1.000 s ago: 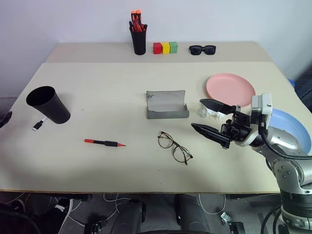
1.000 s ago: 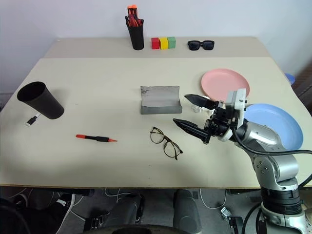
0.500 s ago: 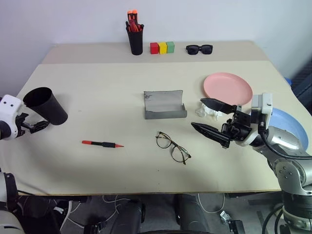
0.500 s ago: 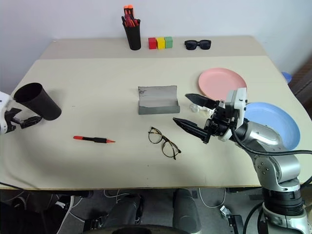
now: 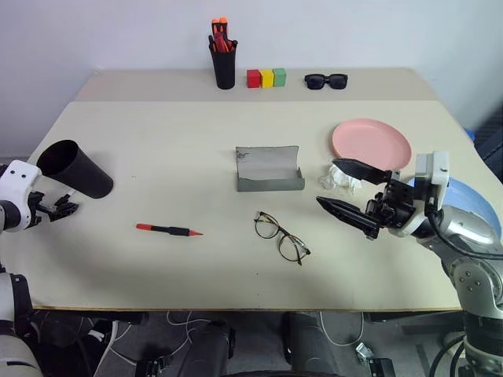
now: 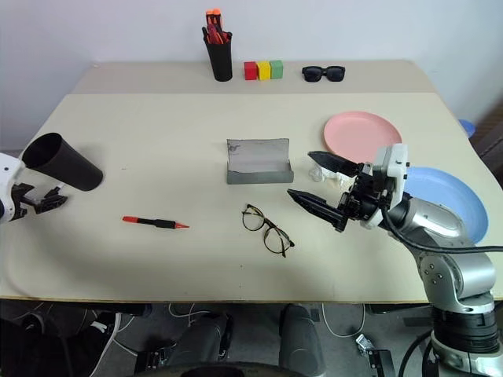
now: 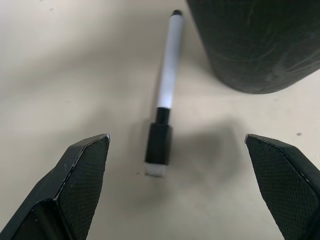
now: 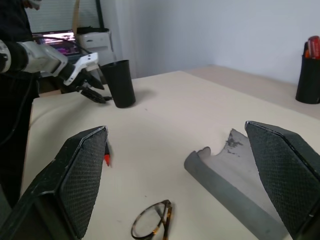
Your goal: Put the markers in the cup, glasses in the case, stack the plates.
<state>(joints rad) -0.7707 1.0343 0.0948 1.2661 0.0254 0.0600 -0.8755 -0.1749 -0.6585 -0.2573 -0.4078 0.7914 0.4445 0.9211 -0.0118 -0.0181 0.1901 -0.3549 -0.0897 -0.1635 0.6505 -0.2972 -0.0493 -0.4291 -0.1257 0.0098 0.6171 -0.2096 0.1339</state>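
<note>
A broad cream table [image 5: 196, 267] fills the scene, with a second table [image 5: 157, 82] of the same colour butted against its far edge and standing against a plain white wall [image 5: 354, 31]. Light falls evenly and softly. Under the near edge, white cables [image 5: 185, 338] trail over a dark floor. The right wrist view shows a bright computer screen far off.
</note>
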